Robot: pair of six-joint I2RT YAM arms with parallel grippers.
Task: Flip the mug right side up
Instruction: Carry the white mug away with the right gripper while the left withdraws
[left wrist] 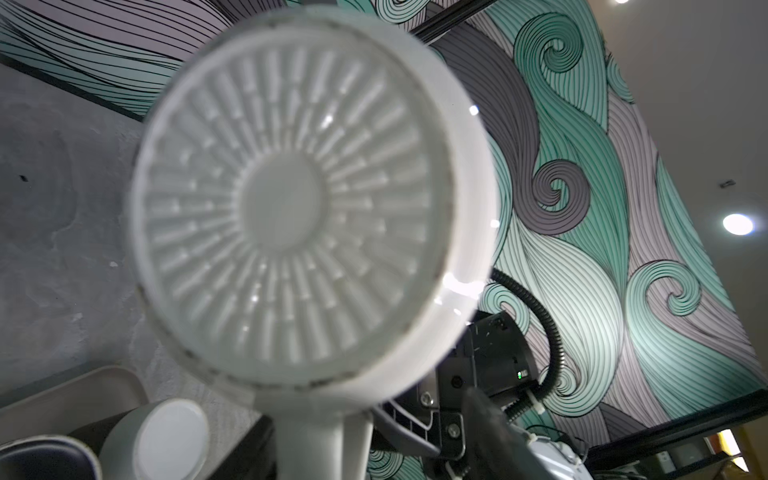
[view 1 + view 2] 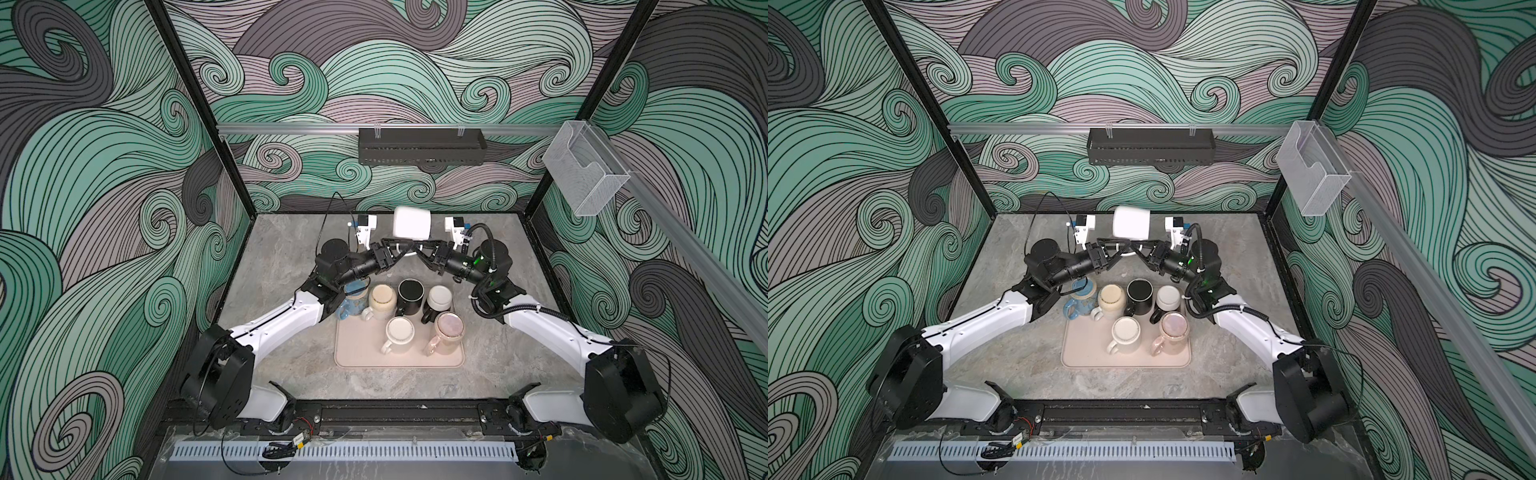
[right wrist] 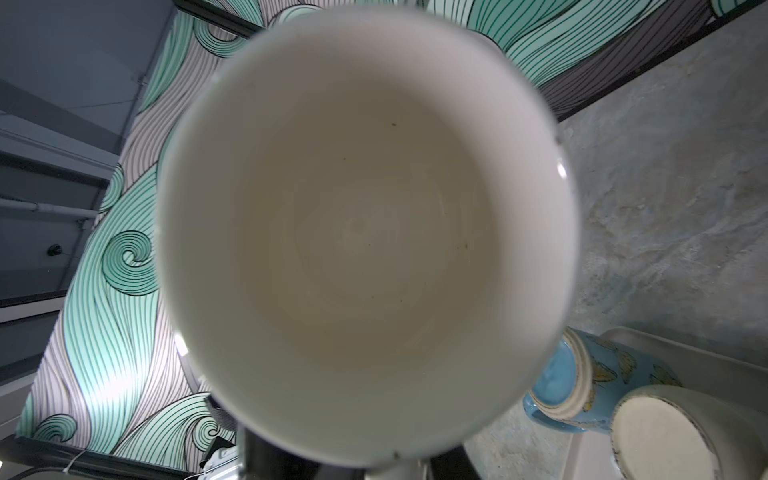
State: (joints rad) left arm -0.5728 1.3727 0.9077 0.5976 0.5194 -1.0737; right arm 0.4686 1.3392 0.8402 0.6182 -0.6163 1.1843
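The white mug (image 2: 411, 224) hangs in the air over the far middle of the grey table (image 2: 291, 249), beyond the beige tray (image 2: 361, 353) and clear of both, as both top views show (image 2: 1131, 222). It lies on its side and is not yet right side up. Its ribbed base faces the left wrist camera (image 1: 299, 208) and its bare, cream-tinted inside faces the right wrist camera (image 3: 365, 232), so the mouth points towards the right arm. The handle sticks out from the underside, and the tips of both arms meet there. The right gripper (image 2: 424, 248) is clamped tight on the handle and alone carries the mug. The left gripper (image 2: 405, 248) sits just beside it with its jaws spread. In the left wrist view the handle runs down the middle, with nothing pressed against it. Six other mugs are grouped at the far half of the tray. A blue mug (image 2: 353, 297) is at the far left corner, partly under the left arm, though whether it rests on the tray or beside it is unclear. Next come a cream mug (image 2: 382, 301), a black mug (image 2: 410, 293) and a black mug with a white end (image 2: 439, 301), and nearer the front a white mug (image 2: 399, 332) and a pink mug (image 2: 448, 328)
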